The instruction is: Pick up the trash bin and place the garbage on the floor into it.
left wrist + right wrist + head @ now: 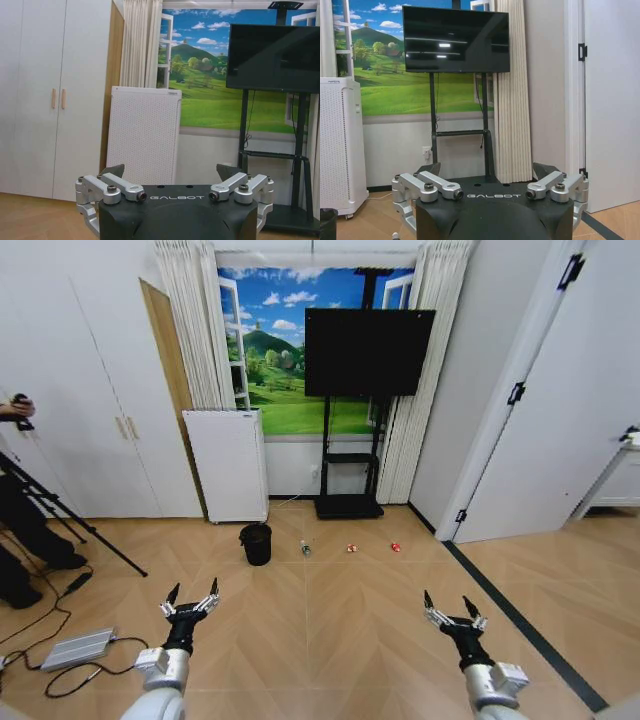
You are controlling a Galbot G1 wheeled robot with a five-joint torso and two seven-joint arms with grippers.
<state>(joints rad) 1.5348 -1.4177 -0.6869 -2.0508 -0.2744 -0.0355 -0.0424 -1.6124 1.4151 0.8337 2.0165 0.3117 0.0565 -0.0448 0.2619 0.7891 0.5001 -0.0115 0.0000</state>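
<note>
On the floor: one trash bin, one bottle, two wrappers.

Materials and finish, floor zone before the television stand

Floor: tan wood parquet, smooth, low sheen. Trash bin: matt black, looks plastic. Left end effector and right end effector: matt black body, brushed silver metal linkages. Television: glossy black screen. White unit beside the stand: matt, finely perforated panel.
</note>
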